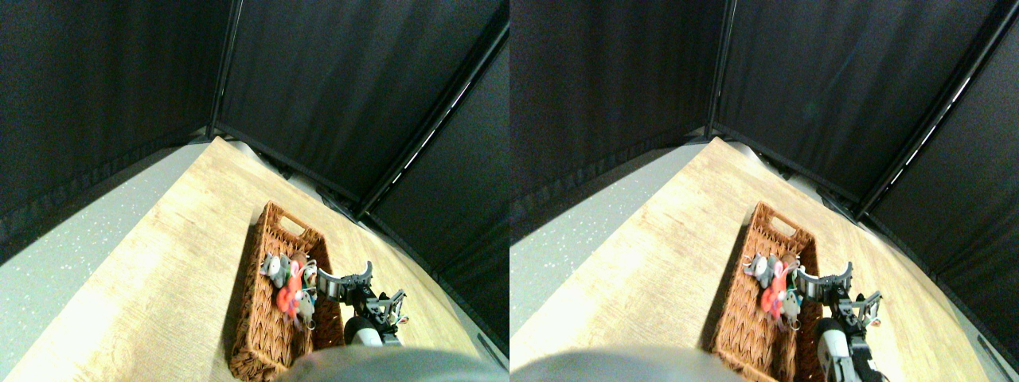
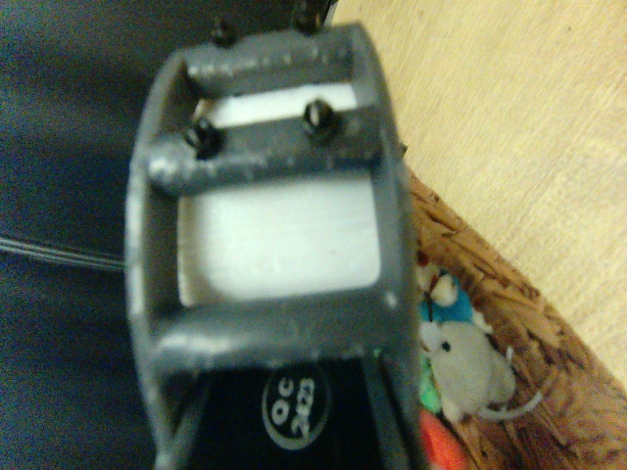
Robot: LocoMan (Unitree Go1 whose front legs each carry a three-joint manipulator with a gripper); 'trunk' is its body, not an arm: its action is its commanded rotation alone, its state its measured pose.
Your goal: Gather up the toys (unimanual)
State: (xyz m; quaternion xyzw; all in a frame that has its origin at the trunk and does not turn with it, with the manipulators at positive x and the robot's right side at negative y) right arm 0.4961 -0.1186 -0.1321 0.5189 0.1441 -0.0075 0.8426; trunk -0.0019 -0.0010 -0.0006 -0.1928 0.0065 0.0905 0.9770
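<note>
1. Stereo pair view: toys (image 1: 290, 282) heaped in woven wicker basket (image 1: 275, 231) on pale wood-grain table (image 1: 183, 263). Right gripper (image 1: 344, 278) at the basket's right rim, jaws spread wide, holding nothing. Advisable: clear the rim before withdrawing.
2. Wrist view: dark jaw frame (image 2: 265, 186) dominant. Soft grey plush mouse (image 2: 468, 372) on coarse brown weave (image 2: 549, 333), blue plush (image 2: 453, 311) just beside.

Apart from the round QC sticker on my gripper, no readable text, label, brand, number or sign stands on anything before me — not on the wicker basket (image 1: 275, 318), the toys (image 1: 290, 286) inside it, the wooden table (image 1: 183, 270) or the dark curtains (image 1: 342, 87). Both views are too blurred for any fine print elsewhere.
</note>
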